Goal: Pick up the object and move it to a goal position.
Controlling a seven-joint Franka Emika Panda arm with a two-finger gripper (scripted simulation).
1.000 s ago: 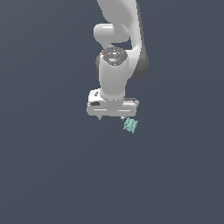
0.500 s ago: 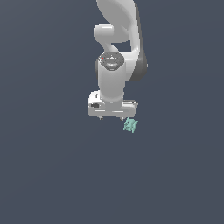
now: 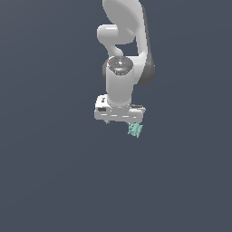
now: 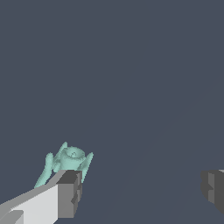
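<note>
While gripper (image 4: 140, 192) gapes, object (image 4: 68, 161) beside fingertip (image 4: 70, 194)

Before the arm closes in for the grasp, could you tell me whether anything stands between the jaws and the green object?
Nothing visible does. The object lies just beyond one finger of the open gripper, off to that side rather than centred in the gap. Only bare grey floor shows around it. No goal marker is visible.
</note>
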